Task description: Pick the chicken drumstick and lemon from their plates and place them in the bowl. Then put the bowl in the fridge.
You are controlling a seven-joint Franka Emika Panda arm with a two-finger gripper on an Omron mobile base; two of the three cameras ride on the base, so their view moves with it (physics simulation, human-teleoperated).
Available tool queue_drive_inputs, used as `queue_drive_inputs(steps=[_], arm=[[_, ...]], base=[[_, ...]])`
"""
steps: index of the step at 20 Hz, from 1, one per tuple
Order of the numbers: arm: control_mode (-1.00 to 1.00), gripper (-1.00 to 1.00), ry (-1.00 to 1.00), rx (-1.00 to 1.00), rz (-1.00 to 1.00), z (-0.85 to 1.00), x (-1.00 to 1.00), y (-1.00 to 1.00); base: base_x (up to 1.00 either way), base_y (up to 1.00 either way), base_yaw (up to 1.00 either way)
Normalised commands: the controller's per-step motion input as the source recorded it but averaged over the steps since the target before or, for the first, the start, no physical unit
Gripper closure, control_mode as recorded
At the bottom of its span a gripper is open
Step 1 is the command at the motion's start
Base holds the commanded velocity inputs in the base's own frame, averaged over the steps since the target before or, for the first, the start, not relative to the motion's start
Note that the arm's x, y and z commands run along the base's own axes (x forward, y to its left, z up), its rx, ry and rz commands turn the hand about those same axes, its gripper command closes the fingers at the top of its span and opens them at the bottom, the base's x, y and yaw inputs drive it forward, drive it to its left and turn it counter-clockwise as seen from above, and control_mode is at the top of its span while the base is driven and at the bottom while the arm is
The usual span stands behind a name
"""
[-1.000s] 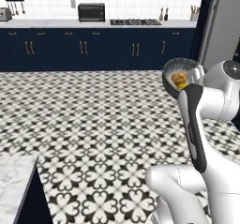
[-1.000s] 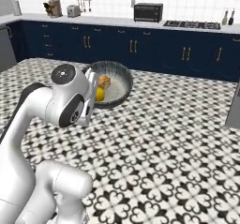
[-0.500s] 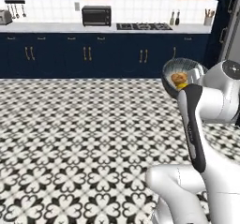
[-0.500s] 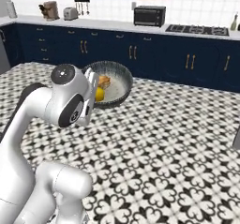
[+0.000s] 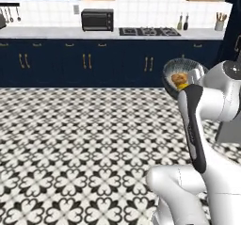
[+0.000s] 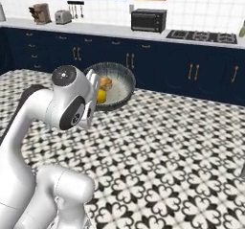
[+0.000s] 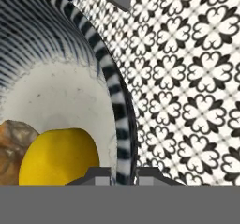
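Bowl (image 6: pixel 116 82) held up in the air above the patterned floor (image 6: pixel 182 146), carried at the arm's end, with lemon (image 7: pixel 58 156) and chicken drumstick (image 7: pixel 13 148) both inside, touching each other. Pincer (image 7: pixel 118 174) pressed together on the bowl's rim, one tip inside, one outside. Navy cabinets (image 5: pixel 80 61) well apart behind. Risk: a thin rim pinch, so a sharp base turn or tilt could swing the bowl, spill the lemon or slip the grip before the fridge.
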Motion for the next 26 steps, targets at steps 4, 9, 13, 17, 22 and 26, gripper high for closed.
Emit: queue_drive_inputs(steps=[4,9,13,17,22,26], arm=[[1.00,1.00,0.00,0.00,0.00,0.00,0.00,0.00],[1.00,1.00,0.00,0.00,0.00,0.00,0.00,0.00],[1.00,1.00,0.00,0.00,0.00,0.00,0.00,0.00],[1.00,1.00,0.00,0.00,0.00,0.00,0.00,0.00],[1.00,1.00,0.00,0.00,0.00,0.00,0.00,0.00],[1.00,1.00,0.00,0.00,0.00,0.00,0.00,0.00]], base=[[1.00,0.41,-0.04],[1.00,0.52,-0.11],[1.00,0.51,-0.23],[1.00,0.88,-0.44],[0.99,0.80,-0.68],[0.60,0.48,-0.86]])
